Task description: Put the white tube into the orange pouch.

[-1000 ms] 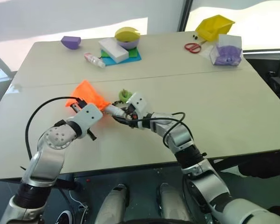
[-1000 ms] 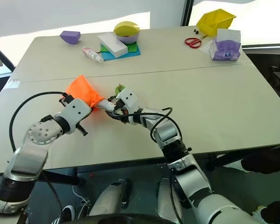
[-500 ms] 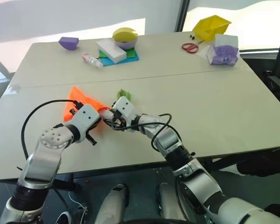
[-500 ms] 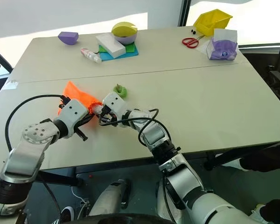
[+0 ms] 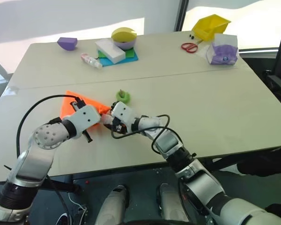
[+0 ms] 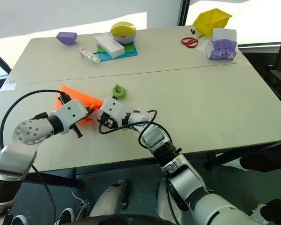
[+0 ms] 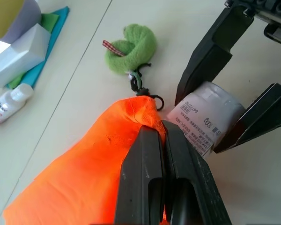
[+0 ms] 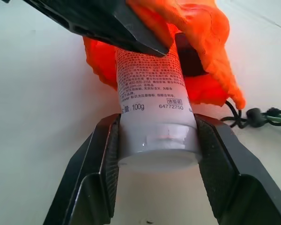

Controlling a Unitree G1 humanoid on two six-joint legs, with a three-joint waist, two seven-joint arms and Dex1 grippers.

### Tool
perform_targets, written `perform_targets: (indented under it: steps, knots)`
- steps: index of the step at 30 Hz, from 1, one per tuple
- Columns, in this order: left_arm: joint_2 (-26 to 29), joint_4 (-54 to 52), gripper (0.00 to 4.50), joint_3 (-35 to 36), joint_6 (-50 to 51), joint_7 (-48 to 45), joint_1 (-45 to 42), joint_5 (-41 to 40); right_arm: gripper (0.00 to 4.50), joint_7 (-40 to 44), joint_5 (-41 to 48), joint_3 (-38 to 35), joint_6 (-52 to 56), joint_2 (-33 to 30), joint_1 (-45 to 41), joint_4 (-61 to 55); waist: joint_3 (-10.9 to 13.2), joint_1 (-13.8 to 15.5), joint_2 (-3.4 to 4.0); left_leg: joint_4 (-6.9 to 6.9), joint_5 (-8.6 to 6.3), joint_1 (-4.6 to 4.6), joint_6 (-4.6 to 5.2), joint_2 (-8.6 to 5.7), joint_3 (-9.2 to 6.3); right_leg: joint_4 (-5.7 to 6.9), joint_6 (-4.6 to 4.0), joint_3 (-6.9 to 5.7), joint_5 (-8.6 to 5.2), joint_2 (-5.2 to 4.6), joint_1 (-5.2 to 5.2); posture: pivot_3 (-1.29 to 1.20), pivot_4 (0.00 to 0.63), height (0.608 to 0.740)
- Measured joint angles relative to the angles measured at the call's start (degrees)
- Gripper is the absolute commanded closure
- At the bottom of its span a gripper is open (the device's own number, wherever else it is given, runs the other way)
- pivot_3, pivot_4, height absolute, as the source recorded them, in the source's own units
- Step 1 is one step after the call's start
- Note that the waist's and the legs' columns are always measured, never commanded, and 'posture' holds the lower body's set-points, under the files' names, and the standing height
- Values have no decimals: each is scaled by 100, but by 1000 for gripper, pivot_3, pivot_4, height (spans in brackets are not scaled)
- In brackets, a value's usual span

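While the tube went in: the white tube (image 8: 152,110) had its front end inside the orange pouch (image 7: 91,176)
Right end effector (image 8: 154,187): half-open, clamped on tube's base
Left end effector (image 7: 163,140): closed, pinching pouch rim
Change: pouch lowered onto counter (image 5: 215,103), tube pushed deeper; insertion nearly done

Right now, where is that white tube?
The white tube sits clamped in the right gripper near the table's front left, its far end pushed into the mouth of the orange pouch, which the left gripper pinches.
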Motion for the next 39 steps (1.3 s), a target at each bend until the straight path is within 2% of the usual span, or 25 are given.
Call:
perform_targets:
  steps: [8, 17, 27, 29, 33, 39]
  knots:
    - [-40, -90, 4500, -20, 120, -50, 120, 6, 2690, 43, -108, 207, -280, 238, -13, 127, 0, -1, 0, -1, 0, 0, -1, 0, 2, 0, 0, 2, 0, 1, -1, 0, 150, 740]
    - [19, -164, 4500, -65, 113, -120, 250, 41, 2690, 334, 9, 134, -328, 419, -123, 498, 0, -11, 0, -5, 1, 0, -2, 2, 2, 0, -3, 2, 2, 2, -3, 0, 150, 740]
    - [33, -196, 4500, 47, 110, -210, 317, 32, 2690, 261, 100, -35, -202, 704, -124, 701, 0, -2, 0, -6, 2, 1, -4, 3, 2, -1, -5, 2, 3, 4, -5, 0, 150, 740]
    - [32, -197, 4500, 44, 111, -219, 323, 33, 1681, 299, 89, -31, -202, 696, -123, 701, 0, -5, 0, -6, 2, 1, -4, 3, 2, -1, -5, 2, 3, 4, -5, 0, 150, 740]
    - [11, -231, 4500, -5, 109, -247, 354, 4, 48, 407, 80, 52, -345, 687, -107, 673, 0, -4, 1, -8, 2, 1, -4, 3, 1, 0, -5, 2, 3, 4, -6, 0, 150, 740]
    - [-106, -181, 4500, 29, -222, -138, 637, -28, 48, 696, 97, 158, -325, 403, 72, 69, 0, 2, 1, -7, 2, 2, -4, 3, 2, -3, -5, 3, 3, 3, -3, 0, 150, 740]
